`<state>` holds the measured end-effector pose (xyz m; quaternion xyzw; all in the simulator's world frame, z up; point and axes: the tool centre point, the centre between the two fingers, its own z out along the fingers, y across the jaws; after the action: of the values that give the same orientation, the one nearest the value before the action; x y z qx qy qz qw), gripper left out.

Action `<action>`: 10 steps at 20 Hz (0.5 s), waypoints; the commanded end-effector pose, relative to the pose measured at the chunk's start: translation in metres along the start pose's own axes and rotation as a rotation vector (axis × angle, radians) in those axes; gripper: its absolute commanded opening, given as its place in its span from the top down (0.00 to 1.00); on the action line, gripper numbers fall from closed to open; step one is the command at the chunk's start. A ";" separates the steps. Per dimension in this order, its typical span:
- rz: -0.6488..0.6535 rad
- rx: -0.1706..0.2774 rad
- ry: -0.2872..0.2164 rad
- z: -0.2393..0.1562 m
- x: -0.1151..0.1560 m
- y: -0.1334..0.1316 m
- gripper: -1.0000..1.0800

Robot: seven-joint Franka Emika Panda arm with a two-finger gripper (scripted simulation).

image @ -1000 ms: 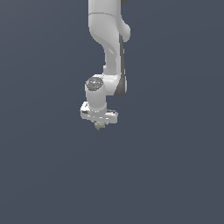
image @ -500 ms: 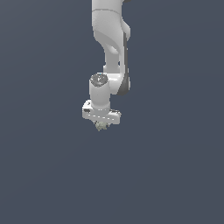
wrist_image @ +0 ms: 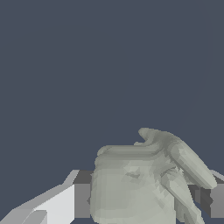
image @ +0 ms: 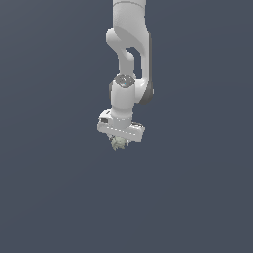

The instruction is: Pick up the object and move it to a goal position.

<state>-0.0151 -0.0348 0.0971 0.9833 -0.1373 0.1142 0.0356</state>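
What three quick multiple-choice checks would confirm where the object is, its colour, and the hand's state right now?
1. Where is the object?
A. Between the fingers of the hand
B. Lying apart from the arm on the ground
C. On top of the arm's wrist

2. What colour is the object?
A. Bright red
B. Pale grey-green
C. Black

3. What is the hand's state?
A. Wide open with nothing in it
B. Out of sight
C. Shut on the object

Answers:
1 A, the wrist view shows dark finger pads at both its sides.
2 B, both views show a matte pale grey-green lump.
3 C, the pads press against it and it hangs under the hand in the exterior view.
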 end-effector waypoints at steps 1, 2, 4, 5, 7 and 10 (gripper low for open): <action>0.019 -0.008 0.043 -0.010 0.009 -0.008 1.00; 0.027 -0.012 0.059 -0.013 0.012 -0.011 1.00; 0.041 -0.019 0.090 -0.021 0.018 -0.017 1.00; 0.048 -0.023 0.105 -0.025 0.021 -0.020 1.00; 0.061 -0.030 0.135 -0.032 0.027 -0.025 1.00; 0.081 -0.040 0.179 -0.043 0.035 -0.033 1.00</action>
<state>0.0137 -0.0111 0.1389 0.9652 -0.1704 0.1892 0.0598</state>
